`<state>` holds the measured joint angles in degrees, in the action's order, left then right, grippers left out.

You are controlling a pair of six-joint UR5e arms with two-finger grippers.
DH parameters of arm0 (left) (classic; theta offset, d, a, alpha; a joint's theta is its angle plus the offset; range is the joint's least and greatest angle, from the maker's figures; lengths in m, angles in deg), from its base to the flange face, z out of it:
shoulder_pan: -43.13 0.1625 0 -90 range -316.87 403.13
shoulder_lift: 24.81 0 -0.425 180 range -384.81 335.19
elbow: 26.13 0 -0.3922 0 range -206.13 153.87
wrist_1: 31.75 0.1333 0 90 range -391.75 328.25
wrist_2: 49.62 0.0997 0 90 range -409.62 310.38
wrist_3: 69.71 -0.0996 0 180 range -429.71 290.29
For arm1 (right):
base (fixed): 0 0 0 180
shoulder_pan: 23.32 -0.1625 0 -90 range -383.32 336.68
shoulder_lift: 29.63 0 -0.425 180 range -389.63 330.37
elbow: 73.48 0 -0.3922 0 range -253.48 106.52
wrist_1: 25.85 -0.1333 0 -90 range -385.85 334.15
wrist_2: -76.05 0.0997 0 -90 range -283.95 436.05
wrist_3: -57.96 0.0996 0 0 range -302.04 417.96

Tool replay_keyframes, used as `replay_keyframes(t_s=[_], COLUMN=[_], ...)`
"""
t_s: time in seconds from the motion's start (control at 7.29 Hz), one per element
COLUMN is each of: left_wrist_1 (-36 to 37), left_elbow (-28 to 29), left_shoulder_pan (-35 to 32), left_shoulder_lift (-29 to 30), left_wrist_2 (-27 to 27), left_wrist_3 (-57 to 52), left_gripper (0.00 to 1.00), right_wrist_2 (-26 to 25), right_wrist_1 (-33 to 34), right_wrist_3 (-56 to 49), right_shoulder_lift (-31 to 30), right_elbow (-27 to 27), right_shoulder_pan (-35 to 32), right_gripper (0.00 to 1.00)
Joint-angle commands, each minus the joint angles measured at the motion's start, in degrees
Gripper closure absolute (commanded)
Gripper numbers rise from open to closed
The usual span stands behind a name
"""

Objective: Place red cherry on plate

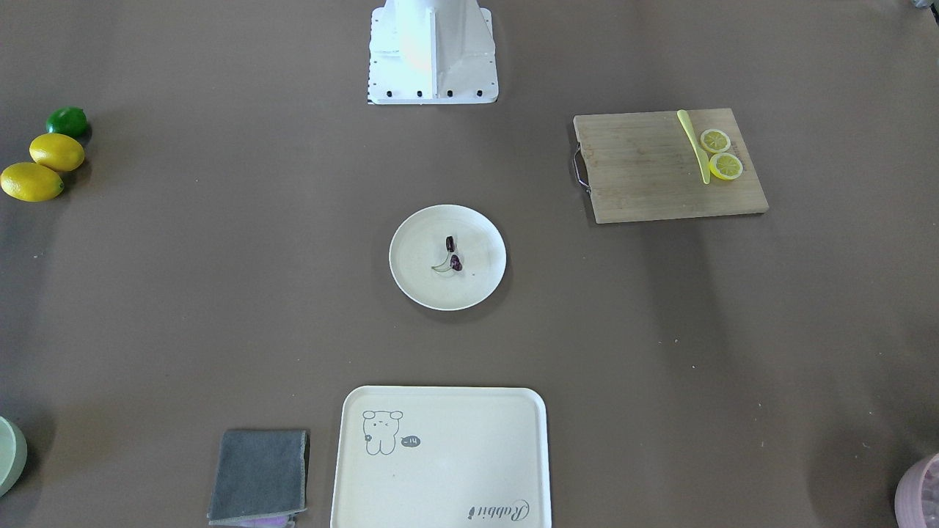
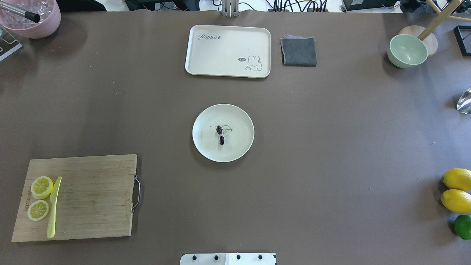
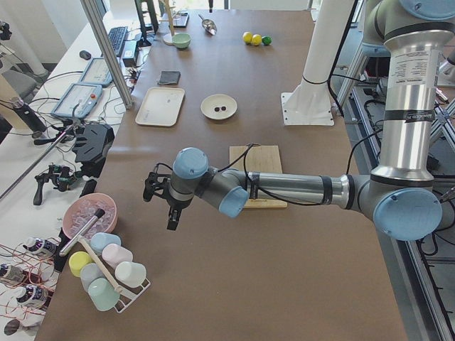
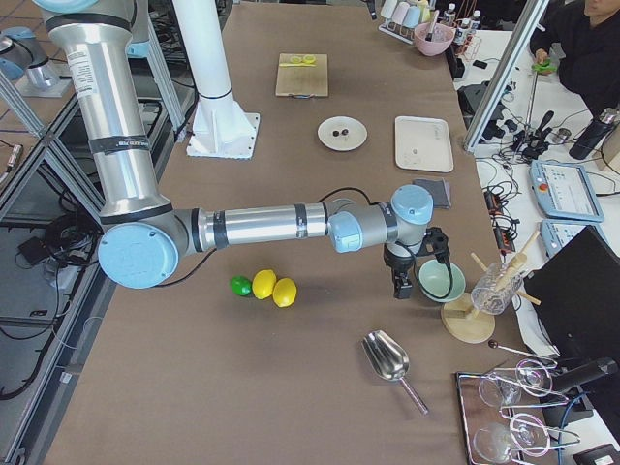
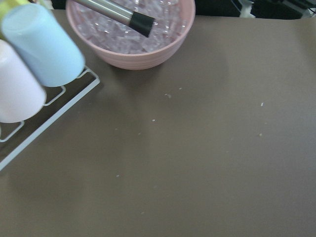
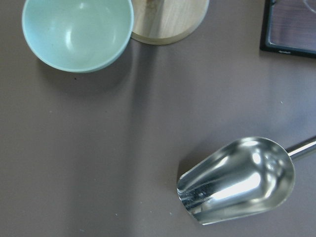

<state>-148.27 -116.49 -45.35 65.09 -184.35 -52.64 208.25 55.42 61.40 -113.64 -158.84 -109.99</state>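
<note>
The red cherry (image 2: 221,134), two dark maroon fruits on a thin pale stem, lies inside the round cream plate (image 2: 205,146) at the table's centre. The front-facing view shows the same: the cherry (image 1: 452,254) rests on the plate (image 1: 412,284). My left gripper (image 3: 172,217) hangs over the table's left end near a pink bowl, far from the plate. Over the right end, beside a green bowl, is my right gripper (image 4: 398,287). Both grippers show only in the side views, and both are open.
A cutting board (image 2: 79,197) holds two lemon slices and a yellow knife. A cream tray (image 2: 228,50) and grey cloth (image 2: 298,51) lie beyond the plate. Two lemons and a lime (image 2: 457,200), a green bowl (image 2: 407,50), a metal scoop (image 6: 237,180) and a pink ice bowl (image 5: 131,34) stand at the ends.
</note>
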Motion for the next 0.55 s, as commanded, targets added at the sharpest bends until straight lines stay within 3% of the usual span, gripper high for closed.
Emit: replay_keyframes(t_s=[0.0, 0.41], left_wrist_1=[8.5, 12.4], left_elbow=[0.8, 0.8], left_shoulder_pan=[-6.6, -6.2], left_shoulder_lift=[0.3, 2.2], left_wrist_2=[-5.5, -1.8], left_wrist_3=[-10.7, -10.8], left_gripper=[0.02, 0.02], right_wrist_2=[0.1, 0.4], right_wrist_1=[-0.1, 0.0], right_wrist_3=[-0.6, -0.5], right_shoulder_lift=[-1.9, -1.2], right_elbow=[-0.5, -0.6], right_shoulder_pan=[-2.3, -2.2], right_gripper=[0.00, 0.00])
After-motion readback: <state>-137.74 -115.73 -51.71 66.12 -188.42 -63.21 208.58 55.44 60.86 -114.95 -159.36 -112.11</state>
